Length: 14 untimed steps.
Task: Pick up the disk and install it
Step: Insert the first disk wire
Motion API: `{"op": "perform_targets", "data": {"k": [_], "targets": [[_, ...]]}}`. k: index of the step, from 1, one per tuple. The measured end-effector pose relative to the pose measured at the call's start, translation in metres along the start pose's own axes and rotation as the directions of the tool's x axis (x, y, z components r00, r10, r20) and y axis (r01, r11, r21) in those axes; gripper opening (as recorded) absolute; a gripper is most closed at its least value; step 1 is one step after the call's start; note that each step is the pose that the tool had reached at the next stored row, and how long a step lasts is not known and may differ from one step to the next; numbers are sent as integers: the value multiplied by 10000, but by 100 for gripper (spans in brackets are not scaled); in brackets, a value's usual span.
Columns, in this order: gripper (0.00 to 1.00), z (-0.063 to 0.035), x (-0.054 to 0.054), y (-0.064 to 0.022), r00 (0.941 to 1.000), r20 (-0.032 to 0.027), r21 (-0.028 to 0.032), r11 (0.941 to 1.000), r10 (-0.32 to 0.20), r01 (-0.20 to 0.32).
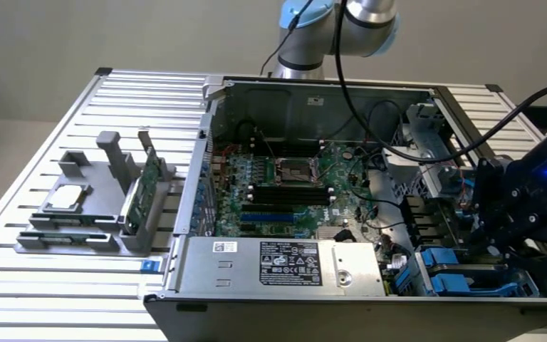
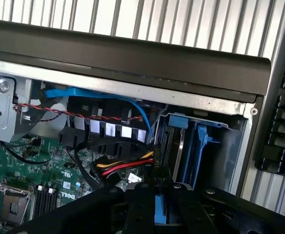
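In the exterior view, we have the gripper [image 1: 525, 239] down over the corner of the open computer case [image 1: 312, 92] on the exterior view's right, just above the drive bays [image 1: 469, 274] with their blue plastic fittings. The disk itself we cannot make out clearly here; the dark body of the wrist hides whatever sits between the fingers. On the slatted table [image 1: 26, 185], well apart on the exterior view's left, the grey parts holder [image 1: 97, 214] carries the small square processor chip [image 1: 69, 199] and the green circuit card [image 1: 140, 192], both untouched. The motherboard [image 1: 283, 192] and the power supply [image 1: 283, 265] lie between that holder and us.

In the wrist view, we look past the black fingers [image 2: 142, 204] into the bay, with its blue rails [image 2: 200, 146] standing in the opening. Between the fingers we see a strip of blue plastic [image 2: 162, 209], which we judge to be the disk's rail, so the narrow-set jaws appear clamped on the disk. To do this well, we judge the disk's edges must stay parallel to the bay's guides. The bundle of red, yellow and black wires [image 2: 125, 168] and the blue cable [image 2: 132, 105] lie just beside the opening, and we should keep clear of them so nothing snags.
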<state>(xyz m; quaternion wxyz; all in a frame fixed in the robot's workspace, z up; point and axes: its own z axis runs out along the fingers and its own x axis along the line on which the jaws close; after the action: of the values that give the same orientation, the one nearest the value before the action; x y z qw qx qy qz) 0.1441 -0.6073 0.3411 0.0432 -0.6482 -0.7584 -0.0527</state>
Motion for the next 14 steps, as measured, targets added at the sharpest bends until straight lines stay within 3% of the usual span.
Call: {"op": "perform_targets", "data": {"k": [4, 11, 14], "targets": [[16, 1, -2, 4, 9995, 28, -7, 9995, 303, -303], [16, 1, -9, 55, 9972, 246, 4, 9975, 700, -700], [16, 1, -9, 91, 9964, 301, 7, 9969, 788, -788]]}}
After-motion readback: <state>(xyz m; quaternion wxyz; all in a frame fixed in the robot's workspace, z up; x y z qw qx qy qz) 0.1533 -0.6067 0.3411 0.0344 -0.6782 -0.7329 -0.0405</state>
